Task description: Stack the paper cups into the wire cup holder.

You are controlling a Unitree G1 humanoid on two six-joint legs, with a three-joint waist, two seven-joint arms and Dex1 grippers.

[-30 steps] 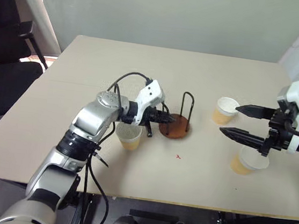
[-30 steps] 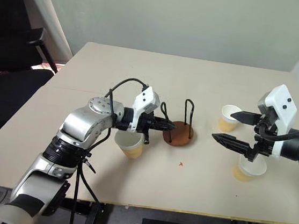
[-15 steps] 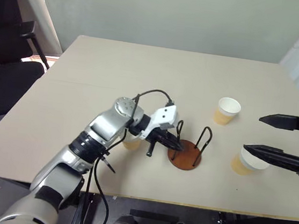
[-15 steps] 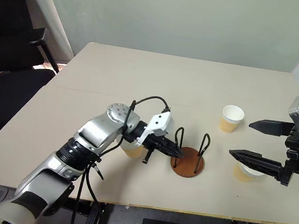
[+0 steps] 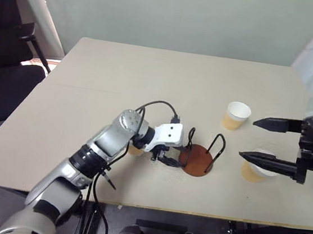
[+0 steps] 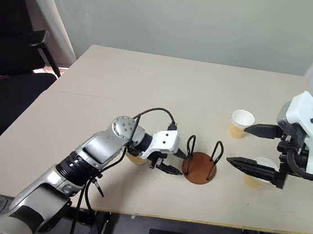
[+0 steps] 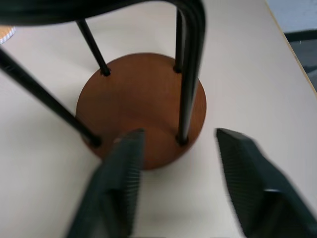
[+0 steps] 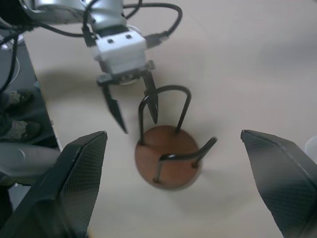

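The reddish-brown disc-based wire cup holder (image 5: 198,158) is released near the bench's front edge; left gripper (image 5: 170,158) jaws half-open, empty. Right gripper (image 5: 260,141) jaws wide, empty; a tan paper cup (image 5: 236,115) must be gripped next.

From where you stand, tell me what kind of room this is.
Probably an office or lab room set up for tabletop trials: a plain beige table stands near a bare pale wall, with a black office chair beside it and a window blind in the corner.

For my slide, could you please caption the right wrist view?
Left gripper, open, beside the empty wire cup holder on the table.
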